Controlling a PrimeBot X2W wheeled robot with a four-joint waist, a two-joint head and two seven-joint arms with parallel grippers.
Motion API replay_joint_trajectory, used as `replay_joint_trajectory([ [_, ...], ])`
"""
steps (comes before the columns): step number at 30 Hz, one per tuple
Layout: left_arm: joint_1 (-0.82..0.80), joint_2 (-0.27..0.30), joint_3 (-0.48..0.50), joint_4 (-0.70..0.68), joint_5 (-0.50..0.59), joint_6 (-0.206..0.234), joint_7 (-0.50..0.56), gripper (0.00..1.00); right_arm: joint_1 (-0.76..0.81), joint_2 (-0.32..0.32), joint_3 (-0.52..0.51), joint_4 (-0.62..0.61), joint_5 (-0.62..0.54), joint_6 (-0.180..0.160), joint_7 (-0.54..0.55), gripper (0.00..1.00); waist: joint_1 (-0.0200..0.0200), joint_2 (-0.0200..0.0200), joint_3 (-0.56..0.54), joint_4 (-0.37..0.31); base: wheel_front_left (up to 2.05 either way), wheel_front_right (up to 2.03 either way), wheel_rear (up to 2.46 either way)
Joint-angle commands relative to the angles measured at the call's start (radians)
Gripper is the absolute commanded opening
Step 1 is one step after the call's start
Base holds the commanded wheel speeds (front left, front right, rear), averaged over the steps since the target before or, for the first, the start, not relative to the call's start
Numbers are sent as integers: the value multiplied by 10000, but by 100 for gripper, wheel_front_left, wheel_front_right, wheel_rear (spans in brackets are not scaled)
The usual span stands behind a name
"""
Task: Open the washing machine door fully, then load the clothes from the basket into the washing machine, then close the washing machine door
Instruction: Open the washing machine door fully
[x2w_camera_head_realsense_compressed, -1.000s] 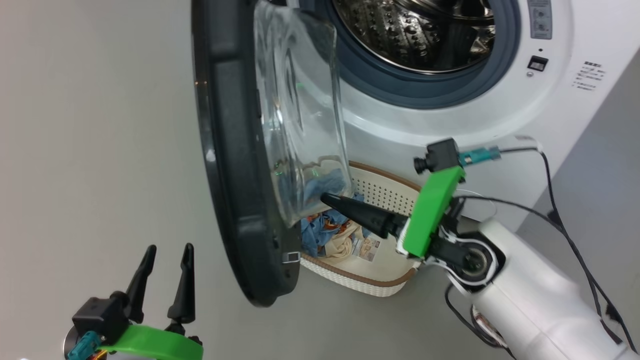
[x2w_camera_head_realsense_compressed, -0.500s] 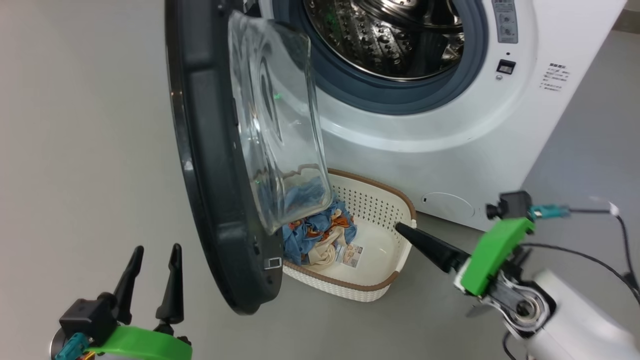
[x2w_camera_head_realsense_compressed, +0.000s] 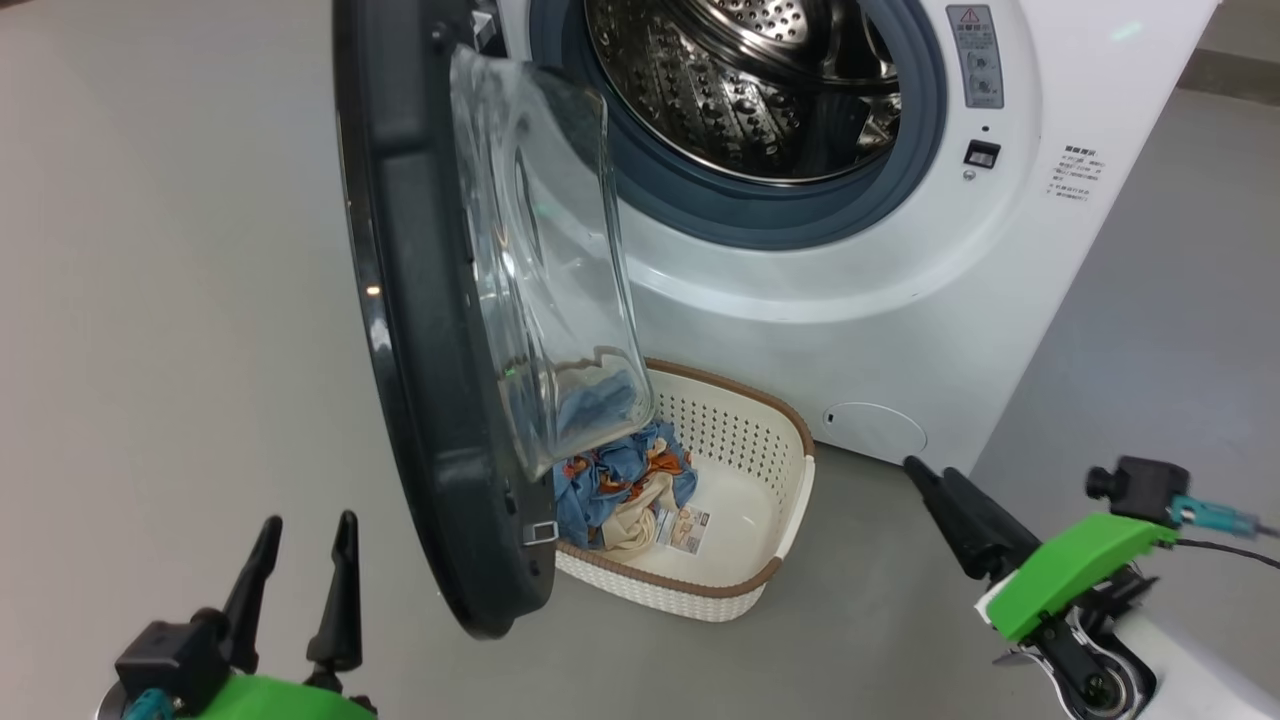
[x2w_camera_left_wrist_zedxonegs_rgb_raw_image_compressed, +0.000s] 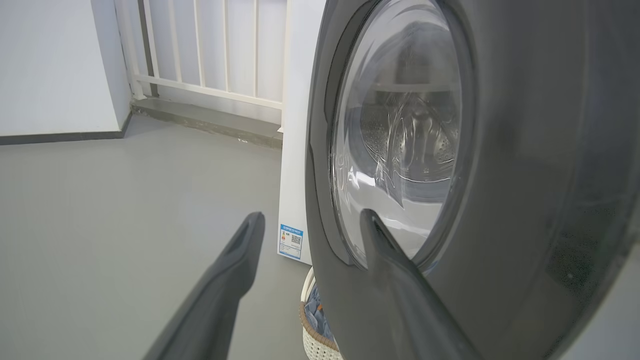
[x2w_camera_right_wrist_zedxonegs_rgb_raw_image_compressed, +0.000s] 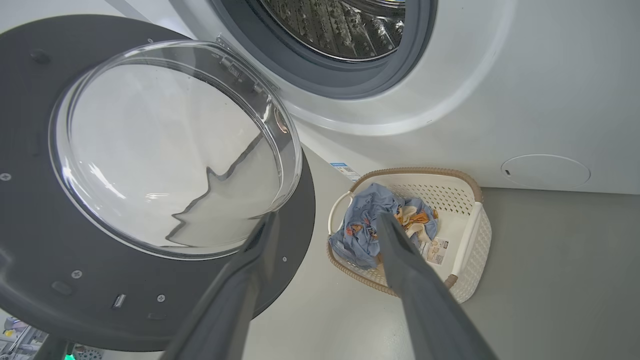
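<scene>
Right gripper (x2w_camera_head_realsense_compressed: 930, 471): long dark fingers spread, gripping nothing, high over the grey floor (x2w_camera_head_realsense_compressed: 180, 300), right of the cream-white perforated plastic basket (x2w_camera_head_realsense_compressed: 660, 592) with a brown rim.

Left gripper (x2w_camera_head_realsense_compressed: 310, 520): fingers spread, near the outer face of the round, black-rimmed, glass-bowled washing machine door (x2w_camera_head_realsense_compressed: 420, 350), which stands swung open.

Clothes (x2w_camera_head_realsense_compressed: 615, 480), a blue, orange and cream fabric bundle, lie in the basket's left end under the door.

Basket sits on the floor just in front of the white boxy washing machine (x2w_camera_head_realsense_compressed: 900, 330).
</scene>
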Motion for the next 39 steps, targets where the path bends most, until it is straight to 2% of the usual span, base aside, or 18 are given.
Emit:
replay_joint_trajectory([
  [1,-55,251,387,-257,42,-31,-80,100,174,-134,-6,-183,-120,17,-251,100,0,-1,-40,-18,0,0,0],
  [5,9,264,428,-281,46,-31,-80,100,330,-308,11,-116,-627,17,-985,100,0,-1,-106,-35,0,0,0],
  [9,58,267,490,-298,47,-31,-80,100,410,-443,-186,3,-1862,17,-1167,100,0,-1,-128,-70,0,0,0],
  [16,70,232,531,-290,40,-31,-80,100,1360,172,-2420,-271,-4933,17,-1177,100,0,-1,-100,-61,0,0,0],
  [23,14,208,508,-274,27,-31,-80,100,2407,1111,-4488,-1257,-8202,17,-1179,100,0,-1,-43,-49,0,0,0],
  [26,-14,200,509,-279,34,-31,-80,100,2798,1634,-5207,-1697,-9094,17,-1179,100,0,-1,-25,-45,0,0,0],
  [32,-35,185,505,-282,58,-31,-80,100,3397,2356,-5956,-2106,-10001,17,-1180,100,0,-1,-14,-36,0,0,0],
  [39,-69,171,514,-268,11,-31,-80,100,3679,2626,-6180,-2126,-10250,17,-1180,100,0,-1,-14,-41,0,0,0],
])
